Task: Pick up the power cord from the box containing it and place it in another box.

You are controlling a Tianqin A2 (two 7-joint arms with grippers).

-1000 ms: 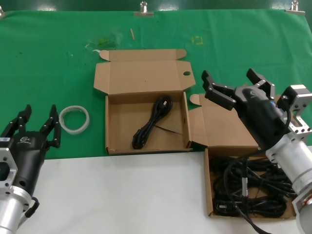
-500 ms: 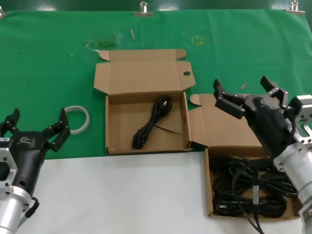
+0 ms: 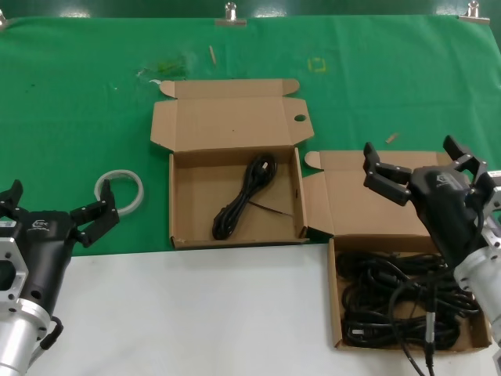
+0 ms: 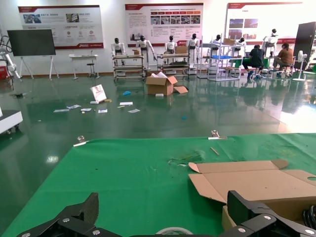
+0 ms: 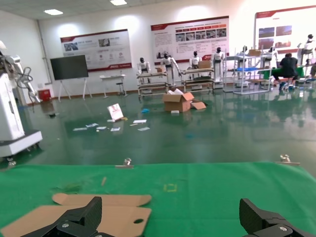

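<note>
While both arms sit low in the head view, the task's pieces lie between them. The power cord (image 3: 244, 197) rests as a long narrow bundle inside the box with the hole in its lid panel (image 3: 235, 178), at the middle of the frame, its long axis running diagonally from upper right down to lower left. That box looks like the destination, so one cord seems to be already delivered. The box holding the remaining cords (image 3: 403, 270), at the lower right of the frame, carries a loose tangle of black cable (image 3: 399, 301).

The right gripper (image 3: 423, 168) hovers over that box's flat lid panel with its fingers spread wide and nothing between them; the tangle lies just below it in the frame, toward the robot. The left gripper (image 3: 55, 211) sits at the lower left of the frame, likewise spread and empty, just beside a white ring (image 3: 120, 191) on the green cloth (image 3: 78, 94) and well apart from either box.

By my judgement the right arm is clearly nearer; any next pick means drawing back toward the tangle and descending.
</note>
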